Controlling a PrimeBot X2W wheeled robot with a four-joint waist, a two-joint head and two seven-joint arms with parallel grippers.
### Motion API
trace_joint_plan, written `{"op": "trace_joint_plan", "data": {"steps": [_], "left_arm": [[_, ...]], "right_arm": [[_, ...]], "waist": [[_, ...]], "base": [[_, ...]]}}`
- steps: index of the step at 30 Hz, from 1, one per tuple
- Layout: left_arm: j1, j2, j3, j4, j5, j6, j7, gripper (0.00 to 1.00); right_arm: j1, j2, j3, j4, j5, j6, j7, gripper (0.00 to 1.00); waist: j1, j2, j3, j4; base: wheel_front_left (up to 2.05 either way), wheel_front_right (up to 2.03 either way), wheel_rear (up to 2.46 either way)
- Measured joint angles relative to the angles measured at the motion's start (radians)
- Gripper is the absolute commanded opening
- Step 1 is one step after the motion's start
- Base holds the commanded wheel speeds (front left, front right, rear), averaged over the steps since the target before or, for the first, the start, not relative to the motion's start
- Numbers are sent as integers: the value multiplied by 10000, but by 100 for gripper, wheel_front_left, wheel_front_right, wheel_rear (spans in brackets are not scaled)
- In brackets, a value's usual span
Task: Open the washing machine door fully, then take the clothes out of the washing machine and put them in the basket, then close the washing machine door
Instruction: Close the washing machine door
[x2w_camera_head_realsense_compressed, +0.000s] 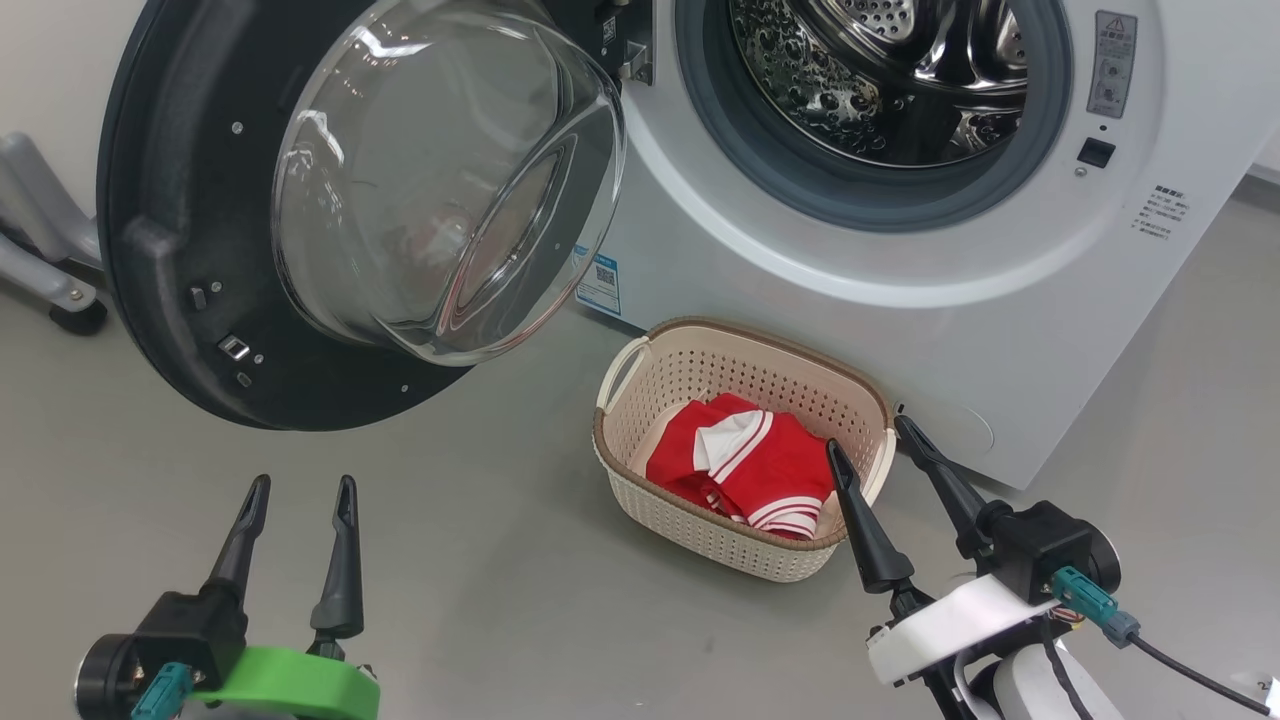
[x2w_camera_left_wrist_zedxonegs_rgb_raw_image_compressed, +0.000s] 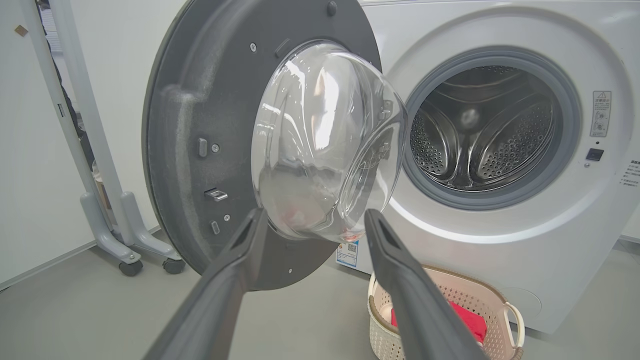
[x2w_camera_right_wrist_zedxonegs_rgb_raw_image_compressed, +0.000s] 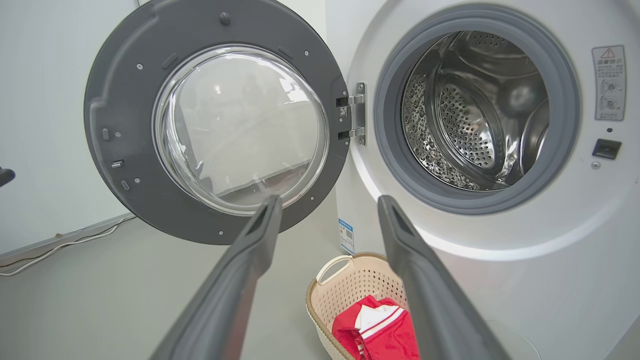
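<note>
Swung wide off white front-loading washing machine (x2w_camera_head_realsense_compressed: 1000, 330): round black glass-bowled door (x2w_camera_head_realsense_compressed: 180, 250). Heaped in cream perforated plastic basket (x2w_camera_head_realsense_compressed: 740, 335) just before it: red white-striped clothes (x2w_camera_head_realsense_compressed: 770, 470).

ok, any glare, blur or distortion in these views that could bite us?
Head view: sharp, but glare streaks on the washing machine door glass and mirror highlights in the drum. Left wrist view: left gripper soft up close, heavy glare on the glass. Right wrist view: right gripper blurred too, wide-angle skews the washing machine front; clothes read clearly.
</note>
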Motion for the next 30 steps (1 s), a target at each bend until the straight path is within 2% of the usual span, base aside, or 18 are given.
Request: {"op": "trace_joint_plan", "data": {"steps": [11, 12, 13, 23, 30], "left_arm": [[5, 0, 29, -38, 0, 0, 0, 98], [6, 0, 29, -40, 0, 0, 0, 42], [9, 0, 25, -40, -2, 0, 0, 0], [35, 0, 48, -173, 0, -13, 0, 0], [19, 119, 508, -548, 4, -13, 0, 0]], "right_arm": [[0, 0, 0, -2, 0, -2, 0, 100], [0, 0, 0, -2, 0, -2, 0, 100], [0, 0, 0, -2, 0, -2, 0, 100], [10, 2, -23, -71, -21, -17, 0, 100], [-3, -10, 58, -117, -190, -15, 0, 100]], "waist": [[0, 0, 81, 15], [0, 0, 90, 16], [0, 0, 100, 18], [1, 0, 275, 34], [1, 0, 629, -48]], "base": [[0, 0, 0], [0, 0, 0], [0, 0, 0], [0, 0, 0], [0, 0, 0]]}}
